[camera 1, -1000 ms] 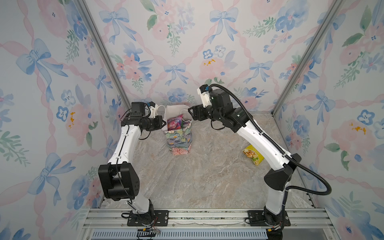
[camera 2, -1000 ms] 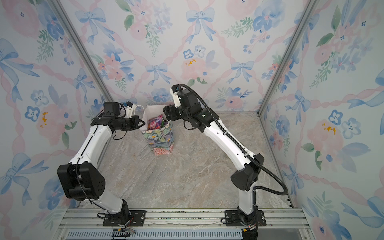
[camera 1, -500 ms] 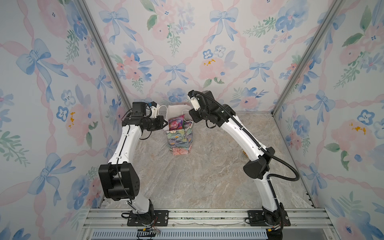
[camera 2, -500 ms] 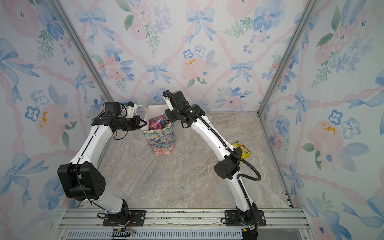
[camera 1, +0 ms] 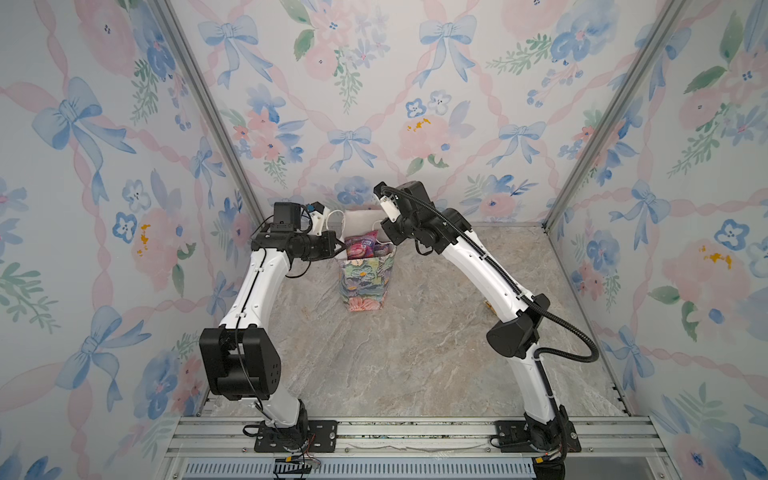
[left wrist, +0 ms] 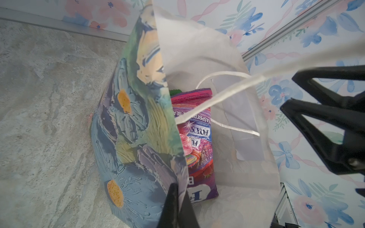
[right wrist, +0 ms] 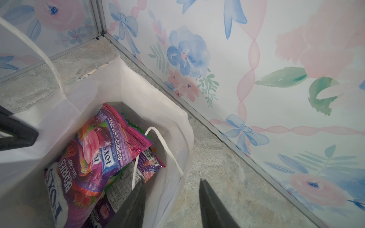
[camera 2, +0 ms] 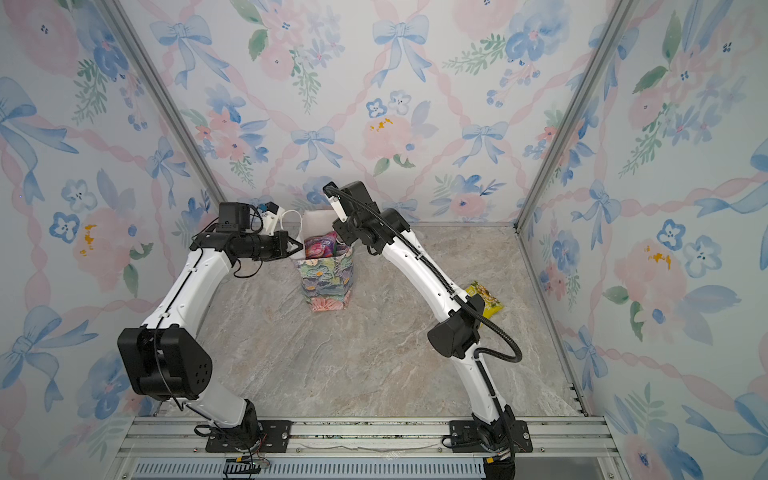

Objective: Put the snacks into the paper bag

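Observation:
The paper bag [camera 1: 365, 282] [camera 2: 328, 282] stands upright near the back wall, floral outside and white inside. My left gripper [left wrist: 178, 199] [camera 1: 338, 250] is shut on the bag's rim on its left side. A purple FOX'S packet [right wrist: 94, 158] [left wrist: 197, 138] [camera 1: 361, 249] lies on top of other snacks inside the bag. My right gripper [right wrist: 171, 180] is open and straddles the bag's right wall [right wrist: 173, 122], one finger inside and one outside. It holds nothing. A yellow packet [camera 2: 484, 297] lies on the table at the right, partly hidden behind the right arm.
White cord handles [left wrist: 227, 90] [right wrist: 167, 152] loop over and into the bag's mouth. The back wall's metal edge [right wrist: 207, 122] runs close behind the bag. The marble tabletop [camera 1: 395, 353] stretches toward the front rail [camera 1: 395, 432].
The right arm's wrist shifted toward the bag's back right and its elbow swung left. Its jaws narrowed around the bag's wall. The left arm and bag shifted slightly right.

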{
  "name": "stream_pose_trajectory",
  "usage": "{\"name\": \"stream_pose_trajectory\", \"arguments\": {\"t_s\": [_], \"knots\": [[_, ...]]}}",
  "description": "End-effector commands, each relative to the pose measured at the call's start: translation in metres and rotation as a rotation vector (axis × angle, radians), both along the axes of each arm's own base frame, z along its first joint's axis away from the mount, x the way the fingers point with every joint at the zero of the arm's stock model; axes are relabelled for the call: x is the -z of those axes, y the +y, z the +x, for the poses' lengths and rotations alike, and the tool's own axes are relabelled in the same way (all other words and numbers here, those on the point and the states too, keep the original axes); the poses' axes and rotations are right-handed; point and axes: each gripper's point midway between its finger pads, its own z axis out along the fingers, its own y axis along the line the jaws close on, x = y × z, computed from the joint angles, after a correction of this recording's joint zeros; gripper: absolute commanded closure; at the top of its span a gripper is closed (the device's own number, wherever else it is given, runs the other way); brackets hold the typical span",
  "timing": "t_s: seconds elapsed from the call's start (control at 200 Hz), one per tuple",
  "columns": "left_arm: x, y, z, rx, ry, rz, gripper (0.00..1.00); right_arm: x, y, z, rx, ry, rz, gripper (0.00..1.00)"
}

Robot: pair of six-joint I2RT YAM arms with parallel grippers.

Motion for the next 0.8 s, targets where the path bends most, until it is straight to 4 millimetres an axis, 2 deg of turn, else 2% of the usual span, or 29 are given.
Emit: {"name": "stream_pose_trajectory", "arguments": {"t_s": [0.0, 0.325, 0.59, 0.795], "knots": [[-0.028, -0.013, -0.002, 0.065, -0.067, -0.051, 1.0, 0.018, 0.0, 0.006, -0.006, 0.007, -0.061, 0.54], [-0.027, -0.014, -0.002, 0.069, -0.064, -0.054, 1.0, 0.035, 0.011, 0.0, -0.05, 0.024, -0.114, 0.59], [-0.028, -0.014, -0.003, 0.072, -0.065, -0.057, 1.0, 0.043, 0.008, 0.02, 0.024, -0.036, -0.148, 0.63], [-0.026, -0.014, -0.002, 0.073, -0.062, -0.057, 1.0, 0.042, 0.012, 0.026, 0.034, -0.041, -0.112, 0.75]]}}
